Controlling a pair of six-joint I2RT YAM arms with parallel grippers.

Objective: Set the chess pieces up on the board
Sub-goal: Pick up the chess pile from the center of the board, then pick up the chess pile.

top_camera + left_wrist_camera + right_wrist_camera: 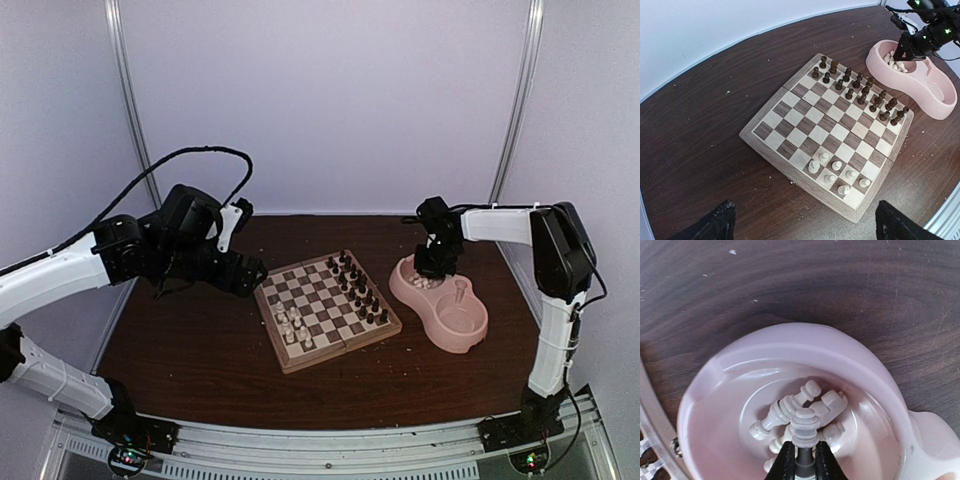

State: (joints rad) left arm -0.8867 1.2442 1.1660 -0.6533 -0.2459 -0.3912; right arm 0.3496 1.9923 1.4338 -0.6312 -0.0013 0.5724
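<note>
While the left gripper (805, 210) hangs wide open and empty left of the square wooden chessboard with brown checks (805, 117), the right gripper (804, 460) — the farther one — pinches one cream-white turned chess piece (805, 422), upright, inside the pink double bowl (790, 335) just right of it.

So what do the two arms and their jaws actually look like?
Both the left arm and right arm have white tubular links joined by bulky black joint housings. A black cable loops above the left arm; thinner black wiring runs along the right. Green lights glow on the right wrist. The jaws are black.
</note>
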